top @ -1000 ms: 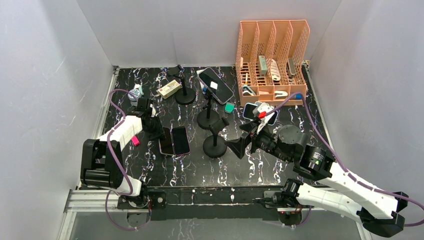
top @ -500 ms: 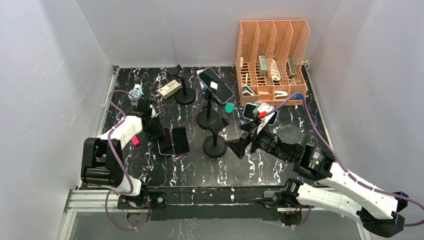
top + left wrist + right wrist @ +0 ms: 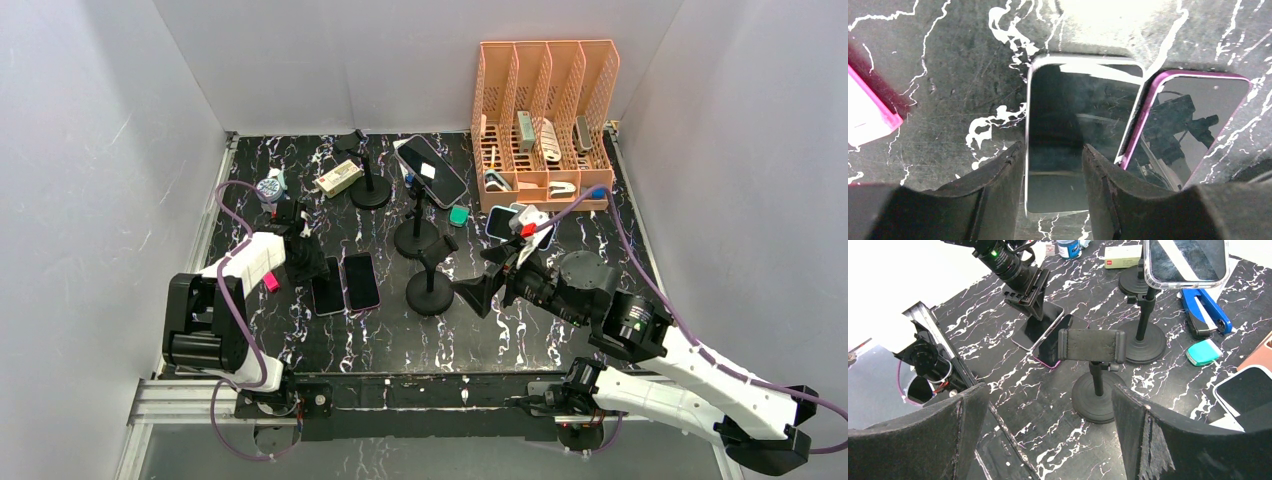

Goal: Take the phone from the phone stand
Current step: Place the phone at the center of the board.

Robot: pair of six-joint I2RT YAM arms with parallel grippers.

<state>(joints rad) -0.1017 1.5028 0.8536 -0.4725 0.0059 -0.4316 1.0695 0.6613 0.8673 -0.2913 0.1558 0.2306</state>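
Observation:
A phone in a clear case (image 3: 432, 170) sits tilted in the clamp of a black stand (image 3: 415, 238) at the middle back; it also shows in the right wrist view (image 3: 1185, 262). A nearer stand (image 3: 430, 285) has an empty clamp (image 3: 1091, 345). My right gripper (image 3: 476, 293) (image 3: 1048, 390) is wide open and empty, just right of that empty stand. My left gripper (image 3: 303, 266) (image 3: 1052, 150) is open, low over a silver-edged phone (image 3: 1073, 115) lying flat beside a magenta-cased phone (image 3: 1188, 120).
A third empty stand (image 3: 370, 190) stands at the back left. An orange file rack (image 3: 545, 120) fills the back right. Two phones (image 3: 515, 222), a teal block (image 3: 458, 215), a blue tool (image 3: 1205, 315), a small box (image 3: 338, 178) and a pink item (image 3: 271, 282) lie around.
My left gripper has shifted slightly toward the near edge, and the silver-edged phone under it now lies a little nearer and further left. The right arm has barely moved.

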